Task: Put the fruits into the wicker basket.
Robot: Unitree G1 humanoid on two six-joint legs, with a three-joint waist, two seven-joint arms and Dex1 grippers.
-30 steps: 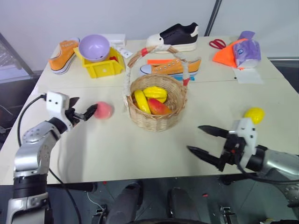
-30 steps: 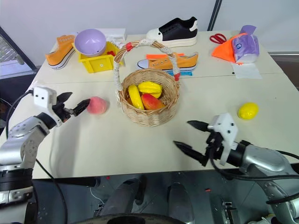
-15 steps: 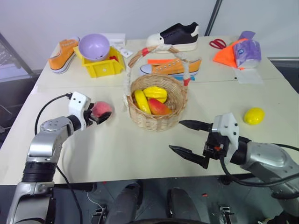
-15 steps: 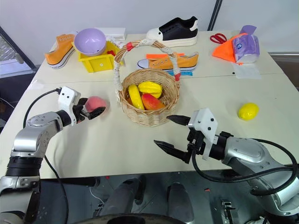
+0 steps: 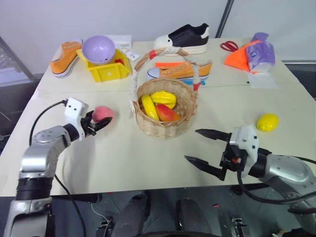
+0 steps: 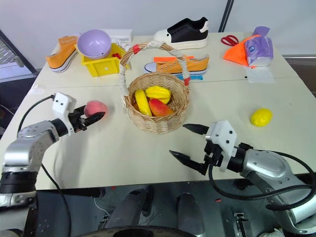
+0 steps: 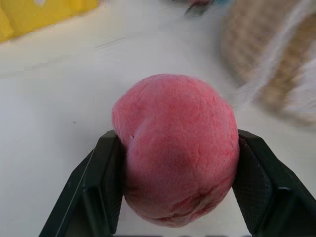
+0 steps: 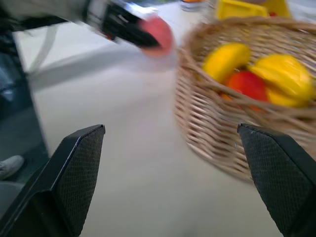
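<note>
The left gripper (image 5: 100, 122), at the frame's left, is clamped on the pink peach (image 5: 102, 113). The right gripper (image 5: 198, 146), lower right, stands wide and empty. The wicker basket (image 5: 168, 129) sits at centre holding three fruits; the lemon (image 5: 267, 122) lies at far right.

Wicker basket (image 5: 165, 116) near the table (image 5: 123, 158) middle, with three fruits (image 5: 159, 106) inside. Left of it, peach (image 5: 102, 113) clamped between the left gripper (image 5: 97, 123) fingers, just above the tabletop. Right of the basket and well apart, lemon (image 5: 267, 122) on the table. In front of the basket, toward the near edge, right gripper (image 5: 200, 146) with fingers spread wide, empty. Behind the basket, sneaker (image 5: 180, 70); further back, another shoe (image 5: 183, 38). Back left, bin (image 5: 104, 67) with bowl (image 5: 98, 49) on it; scissors (image 5: 229, 46) back right.
</note>
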